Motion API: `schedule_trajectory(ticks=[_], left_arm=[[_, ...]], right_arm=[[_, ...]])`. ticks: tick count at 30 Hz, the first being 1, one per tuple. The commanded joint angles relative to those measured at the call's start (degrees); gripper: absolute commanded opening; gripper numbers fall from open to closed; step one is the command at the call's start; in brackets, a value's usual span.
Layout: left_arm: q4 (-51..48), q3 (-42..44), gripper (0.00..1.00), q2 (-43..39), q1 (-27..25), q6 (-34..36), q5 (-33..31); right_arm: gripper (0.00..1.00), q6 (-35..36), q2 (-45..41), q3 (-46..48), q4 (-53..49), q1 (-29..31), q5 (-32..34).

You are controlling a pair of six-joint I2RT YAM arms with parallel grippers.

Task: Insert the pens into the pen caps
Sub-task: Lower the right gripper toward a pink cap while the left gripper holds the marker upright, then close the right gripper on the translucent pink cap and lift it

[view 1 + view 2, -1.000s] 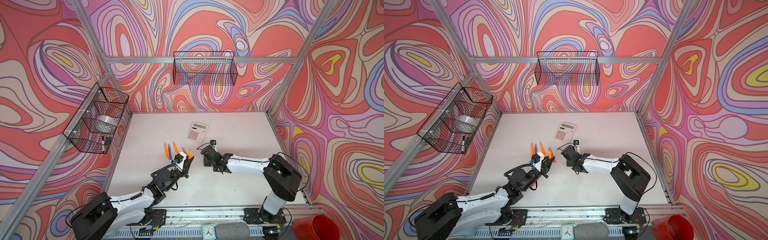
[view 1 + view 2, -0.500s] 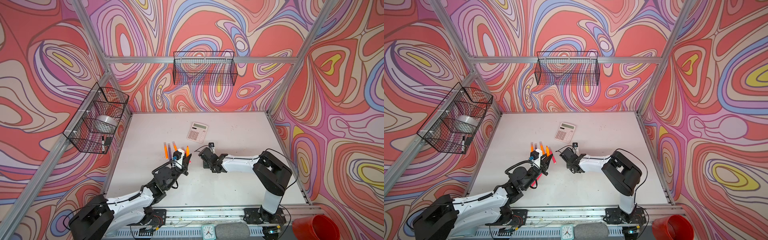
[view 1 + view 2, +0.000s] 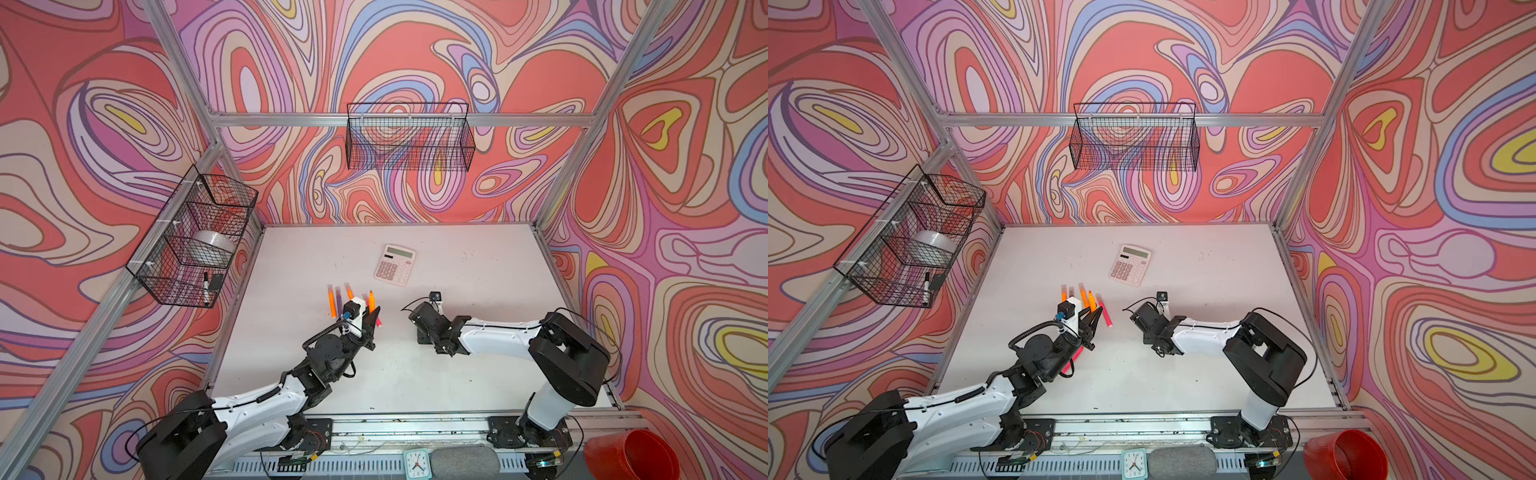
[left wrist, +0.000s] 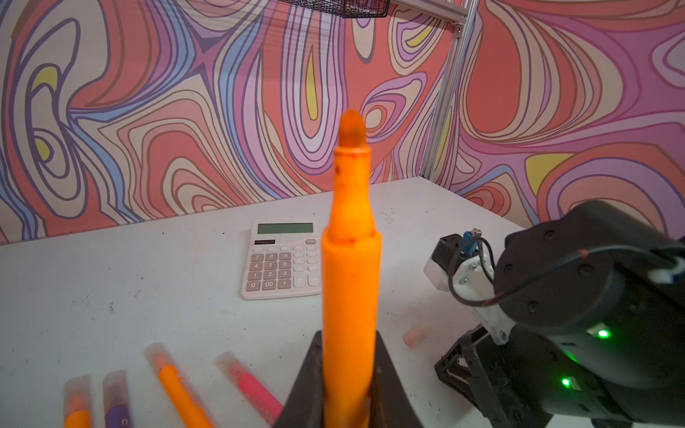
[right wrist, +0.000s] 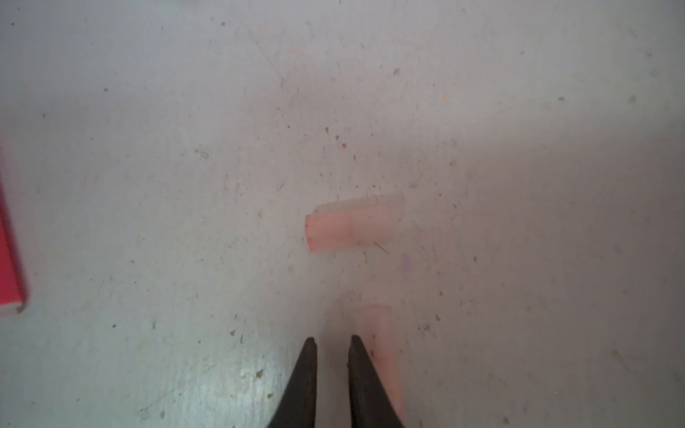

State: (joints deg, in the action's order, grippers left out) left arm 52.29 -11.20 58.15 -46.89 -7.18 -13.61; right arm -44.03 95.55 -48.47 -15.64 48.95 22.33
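Over scuffed white desk (image 3: 478, 374), grips uncapped orange pen (image 4: 350, 266) in left pincer (image 4: 347, 337); holds right pincer (image 5: 331, 340) partly open, empty, just beside one pen cap (image 5: 376, 326).

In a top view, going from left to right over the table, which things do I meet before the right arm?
Orange pen → purple pen → second orange pen → held orange pen, in the left gripper → calculator.
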Motion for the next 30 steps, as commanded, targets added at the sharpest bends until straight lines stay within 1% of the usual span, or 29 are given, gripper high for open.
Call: schedule_trajectory(ticks=[1,5,10,13,17,20,24,29,30], left_arm=[[0.35,-0.57,0.00,-0.59,-0.04,-0.64,-0.88],[-0.08,-0.90,0.00,-0.32,-0.12,-0.62,-0.64],[-1.23,-1.26,0.00,-0.84,-0.13,-0.31,-0.13],[-1.89,-1.43,0.00,-0.93,-0.08,-0.45,-0.18],[-3.46,-2.11,0.00,-1.23,-0.12,-1.76,-0.02],[-8.90,-4.03,0.00,-2.63,-0.11,-5.04,-1.66],[-15.45,-6.36,0.00,-4.49,-0.05,-6.38,-1.97],[-16.56,-6.28,0.00,-5.67,-0.08,-6.30,-1.00],[-16.84,-6.37,0.00,-5.68,-0.13,-6.18,-0.77]], right_arm=[[0.18,0.24,-2.57,-0.36,-0.99,0.35,-0.52],[0.20,1.56,-3.78,-3.74,-3.68,0.34,0.44],[0.28,1.58,-3.68,-5.91,-7.35,0.21,3.94],[0.28,1.23,-1.77,-7.12,-9.95,-0.22,4.78],[0.28,0.89,0.45,-6.61,-10.12,-0.98,4.60],[0.28,1.06,2.09,-6.39,-9.44,-1.74,3.87],[0.27,1.39,4.35,-6.63,-8.59,-2.54,2.53],[0.26,1.76,5.63,-7.52,-8.05,-2.92,2.15],[0.26,2.00,7.35,-7.68,-7.92,-2.99,1.92]])
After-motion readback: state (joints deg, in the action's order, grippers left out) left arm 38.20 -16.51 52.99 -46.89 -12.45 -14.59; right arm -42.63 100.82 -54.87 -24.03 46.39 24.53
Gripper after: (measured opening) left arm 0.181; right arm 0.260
